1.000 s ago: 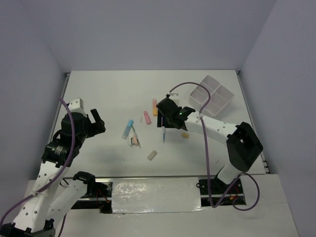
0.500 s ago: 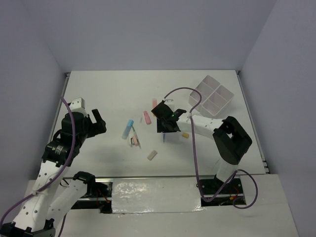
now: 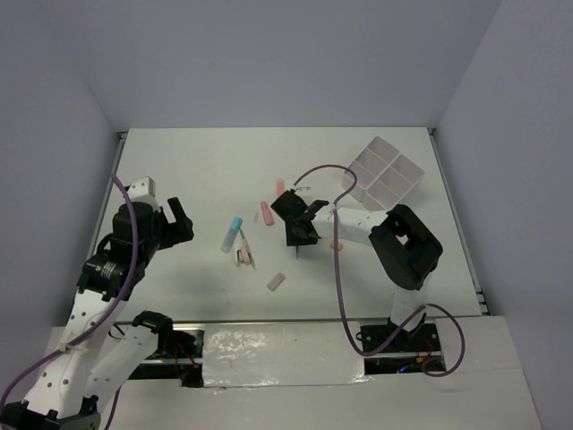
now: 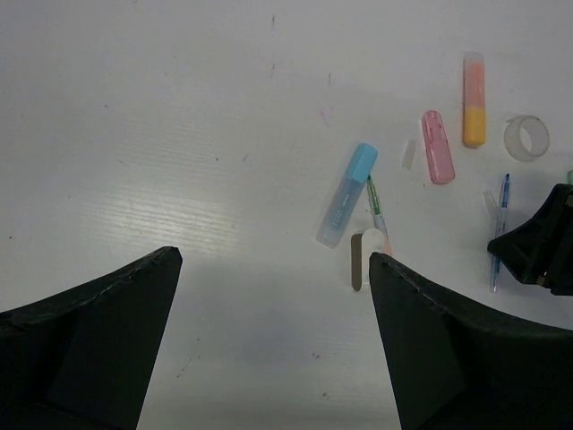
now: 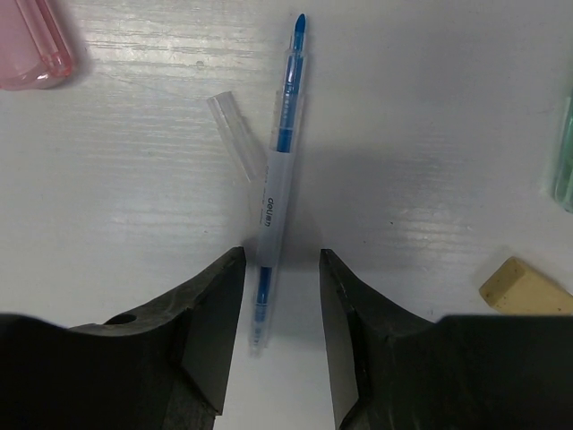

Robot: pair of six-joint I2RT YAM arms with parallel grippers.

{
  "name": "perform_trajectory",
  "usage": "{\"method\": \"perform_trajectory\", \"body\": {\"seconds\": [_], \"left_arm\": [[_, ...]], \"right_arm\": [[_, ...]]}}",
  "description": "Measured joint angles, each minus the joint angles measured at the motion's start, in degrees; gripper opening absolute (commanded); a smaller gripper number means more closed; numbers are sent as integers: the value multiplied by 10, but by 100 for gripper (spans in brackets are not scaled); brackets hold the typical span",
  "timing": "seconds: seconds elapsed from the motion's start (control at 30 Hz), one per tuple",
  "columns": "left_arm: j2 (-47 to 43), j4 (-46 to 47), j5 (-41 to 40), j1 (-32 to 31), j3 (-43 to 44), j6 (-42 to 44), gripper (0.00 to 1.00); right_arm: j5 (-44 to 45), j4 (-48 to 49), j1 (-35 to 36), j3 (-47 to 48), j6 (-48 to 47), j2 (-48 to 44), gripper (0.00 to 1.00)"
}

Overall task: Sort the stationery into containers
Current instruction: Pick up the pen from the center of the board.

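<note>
Right jaws part-open astride the blue pen mid-frame (a gap either side), left jaws wide open above the white counter at left

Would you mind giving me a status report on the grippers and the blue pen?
Left gripper open, empty. Right gripper open, jaws straddling blue pen, no grip yet. Clear cap close beside pen, outside the jaws.
</note>
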Motion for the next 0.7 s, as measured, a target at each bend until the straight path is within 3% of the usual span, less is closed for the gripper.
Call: {"method": "perform_trajectory", "body": {"seconds": [0.7], "left_arm": [[9, 1, 6, 0, 0, 1, 99]], "right_arm": [[-6, 9, -37, 2, -16, 8, 37]]}}
